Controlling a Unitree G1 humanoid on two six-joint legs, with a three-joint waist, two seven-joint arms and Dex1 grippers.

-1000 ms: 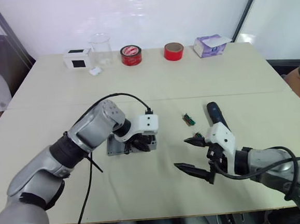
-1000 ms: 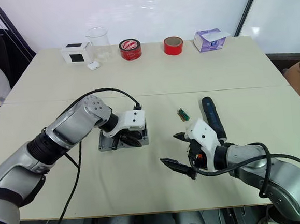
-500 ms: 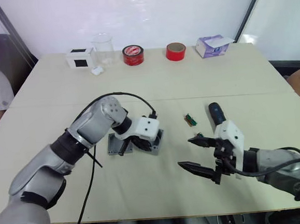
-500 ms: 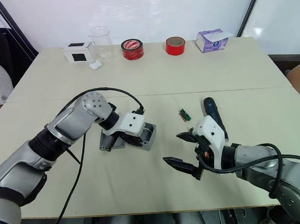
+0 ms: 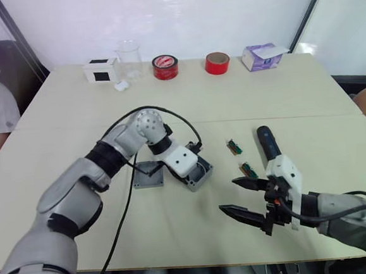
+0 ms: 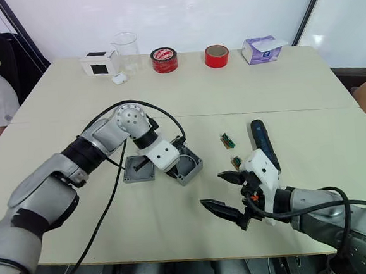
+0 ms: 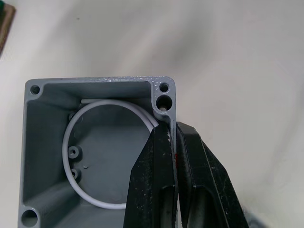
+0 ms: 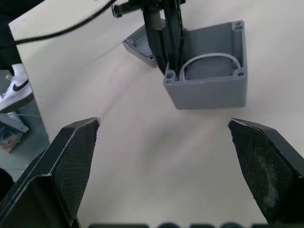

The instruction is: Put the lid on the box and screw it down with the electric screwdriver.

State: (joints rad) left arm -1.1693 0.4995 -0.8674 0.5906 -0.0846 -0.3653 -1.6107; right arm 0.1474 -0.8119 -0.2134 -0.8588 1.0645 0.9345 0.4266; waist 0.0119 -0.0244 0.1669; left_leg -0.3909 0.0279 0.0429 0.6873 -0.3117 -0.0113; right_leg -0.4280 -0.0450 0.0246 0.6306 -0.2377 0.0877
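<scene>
Now that the box has been pulled away: it sits a little nearer the middle of the table than a moment ago, and the lid is left bare beside it.
Left gripper (image 7: 175,156): it is pinched shut on one wall of the box (image 6: 186,166), one finger inside and one outside.
Box: it is a small grey square cup, open side up, tilted a bit in the grip, with a white ring inside and screw holes in its corners.
Lid (image 6: 137,169): it lies flat on the table (image 6: 168,106) just beside the box, on the robot's left of it, and nothing holds it.
What this means: the two halves are apart now, so I think the lid can be picked up and set on top next. No screws are in yet.
Right gripper (image 6: 229,194): its two black fingers are spread wide and hold nothing; it hovers near the box on the robot's right.
Screwdriver (image 6: 260,140): the dark pen-shaped tool lies on the table just behind the right gripper, untouched.
</scene>
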